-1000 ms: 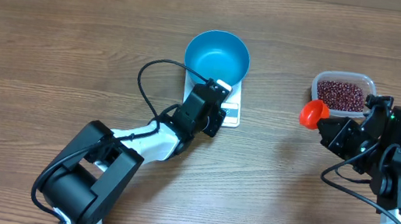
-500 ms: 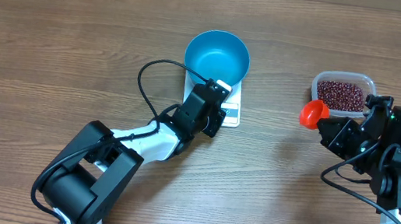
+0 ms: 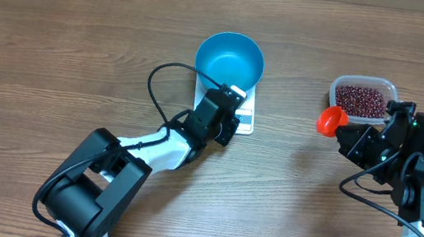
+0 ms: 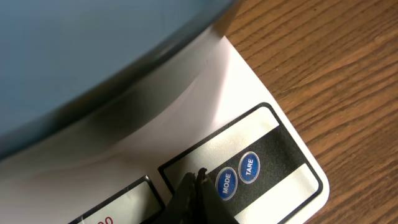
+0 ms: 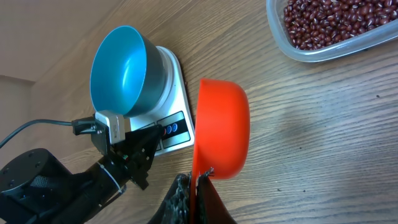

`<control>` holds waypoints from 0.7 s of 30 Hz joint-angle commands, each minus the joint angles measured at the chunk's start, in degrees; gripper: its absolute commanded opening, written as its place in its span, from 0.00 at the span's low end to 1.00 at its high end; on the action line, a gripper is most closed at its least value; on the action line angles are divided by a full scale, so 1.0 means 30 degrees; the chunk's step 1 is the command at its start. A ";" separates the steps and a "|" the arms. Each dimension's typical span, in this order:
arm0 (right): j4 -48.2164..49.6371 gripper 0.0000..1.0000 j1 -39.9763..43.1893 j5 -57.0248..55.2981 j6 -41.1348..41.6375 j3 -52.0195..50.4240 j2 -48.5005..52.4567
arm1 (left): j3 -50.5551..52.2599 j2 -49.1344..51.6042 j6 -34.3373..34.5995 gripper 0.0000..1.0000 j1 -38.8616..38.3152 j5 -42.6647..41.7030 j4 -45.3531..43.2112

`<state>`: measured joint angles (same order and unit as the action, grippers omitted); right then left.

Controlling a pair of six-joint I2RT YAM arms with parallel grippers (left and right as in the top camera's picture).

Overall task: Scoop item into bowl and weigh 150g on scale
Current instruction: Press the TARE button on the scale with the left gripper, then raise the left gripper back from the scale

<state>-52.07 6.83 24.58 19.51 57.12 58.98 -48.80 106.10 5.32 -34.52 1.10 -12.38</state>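
Take the scale (image 3: 245, 117) as reference on the wooden table (image 3: 57, 39). Find the bowl (image 3: 230, 59) seated upright on the far part of the scale, overhanging its far edge, interior showing plain blue. Locate the left gripper (image 4: 198, 186) over the near edge of the scale, jaws together with nothing between them, tips at the control panel just beside the MODE button (image 4: 226, 182), with the TARE button (image 4: 249, 167) next along; cannot confirm contact with the panel. Locate the right gripper (image 5: 194, 186) well to the right of the scale, jaws clamped on the handle end of the orange scoop (image 5: 221, 127), with the scoop tilted on its side above the table. Find the beans (image 3: 361, 100) heaped in the clear tub (image 3: 334, 92), well apart from the scale on its right and just beyond the scoop. Compare with the earlier overhead views: detect no shift of bowl, scale, tub, scoop or either arm; note at most a slight drift in the cable (image 3: 154, 85) looped left of the scale.
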 commanded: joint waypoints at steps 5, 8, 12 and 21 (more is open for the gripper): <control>0.0022 0.04 0.0124 -0.0197 0.0044 0.0481 -0.0189 | 0.0350 0.0495 -0.0590 0.04 -0.0146 -0.0197 0.1078; -0.0058 0.04 0.0124 -0.0197 0.0036 0.0481 -0.0189 | 0.0350 0.0495 -0.0867 0.04 -0.0146 -0.0087 0.1581; -0.0044 0.04 0.0124 -0.0197 0.0044 0.0481 -0.0189 | 0.0350 0.0495 -0.0867 0.04 -0.0146 0.0204 0.1625; -0.0044 0.04 0.0124 -0.0204 0.0036 0.0481 -0.0189 | -0.0124 -0.0809 -0.0852 0.04 -0.0131 0.0182 0.1763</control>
<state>-52.49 6.83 24.56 19.53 57.12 58.98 -49.50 105.34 4.03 -34.54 1.10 -9.15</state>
